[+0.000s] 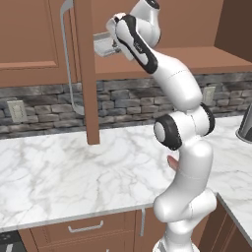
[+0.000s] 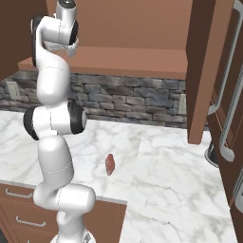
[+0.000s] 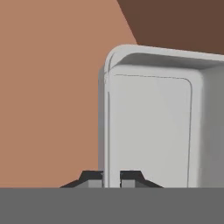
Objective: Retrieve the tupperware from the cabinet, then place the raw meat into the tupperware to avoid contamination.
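Two steps make up the task; the first, retrieval of the tupperware (image 3: 153, 127), is in hand. The gripper (image 3: 111, 177) is raised to the cabinet (image 1: 29, 44), whose door stands open edge-on beside the arm. In the hand view the two fingers (image 3: 94, 178) sit close together with the container's rim wall between them, so the fingers appear closed narrowly on that rim. In the left base view the tupperware (image 1: 104, 44) shows as a pale box just beside the hand, at the level of the cabinet's open bottom shelf.

Orientation: in the hand view the container's long axis runs away from the fingers, with the open cavity facing the camera and the rounded far corners at the top. Whether it rests on the shelf or is lifted clear cannot be told.

The raw meat (image 2: 110, 164) lies flat on the marble surface (image 2: 166, 190), well below the cabinet and near the robot's base; its long axis runs roughly from the surface's front edge toward the stone backsplash.

Next move, as judged: withdraw the container out of the cabinet clear of the open door, lower it to the surface near the meat with its opening up, then release.
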Available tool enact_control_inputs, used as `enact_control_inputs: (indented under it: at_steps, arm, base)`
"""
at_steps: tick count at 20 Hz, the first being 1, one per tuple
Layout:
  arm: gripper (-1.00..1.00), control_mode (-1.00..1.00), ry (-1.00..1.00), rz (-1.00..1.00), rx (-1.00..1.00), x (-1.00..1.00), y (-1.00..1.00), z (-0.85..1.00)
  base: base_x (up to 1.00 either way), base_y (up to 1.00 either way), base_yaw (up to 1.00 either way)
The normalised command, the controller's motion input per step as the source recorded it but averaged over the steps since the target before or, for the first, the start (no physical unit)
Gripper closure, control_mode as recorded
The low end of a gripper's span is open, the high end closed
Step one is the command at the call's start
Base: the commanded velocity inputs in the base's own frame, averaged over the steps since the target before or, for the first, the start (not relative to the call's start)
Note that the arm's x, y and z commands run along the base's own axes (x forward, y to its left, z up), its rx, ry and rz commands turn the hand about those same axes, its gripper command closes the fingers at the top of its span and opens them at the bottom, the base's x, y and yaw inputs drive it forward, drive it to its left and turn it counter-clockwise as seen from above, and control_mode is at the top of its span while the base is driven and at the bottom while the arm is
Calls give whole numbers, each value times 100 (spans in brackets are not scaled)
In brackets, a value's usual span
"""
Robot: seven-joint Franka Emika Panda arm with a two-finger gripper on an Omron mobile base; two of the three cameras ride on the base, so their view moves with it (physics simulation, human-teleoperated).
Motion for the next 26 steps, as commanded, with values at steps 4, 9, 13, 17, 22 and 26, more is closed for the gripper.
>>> enact_control_inputs:
  at_steps: [4, 9, 13, 17, 22, 26]
  arm:
    - [100, -100, -24, -7, 10, -27, -8, 3]
    - [100, -100, -19, -10, 3, -23, -11, -2]
    - [100, -100, -19, -13, 0, -23, -3, -3]
    - [100, -100, -15, -14, 3, -20, -11, 9]
    - [100, -100, -4, -12, 9, -18, -7, 30]
    - [100, -100, 3, -11, 9, -30, -7, 25]
  base:
    - [0, 0, 0]
    - [0, 0, 0]
    - [0, 0, 0]
    - [0, 0, 0]
    - [0, 0, 0]
    - [0, 0, 0]
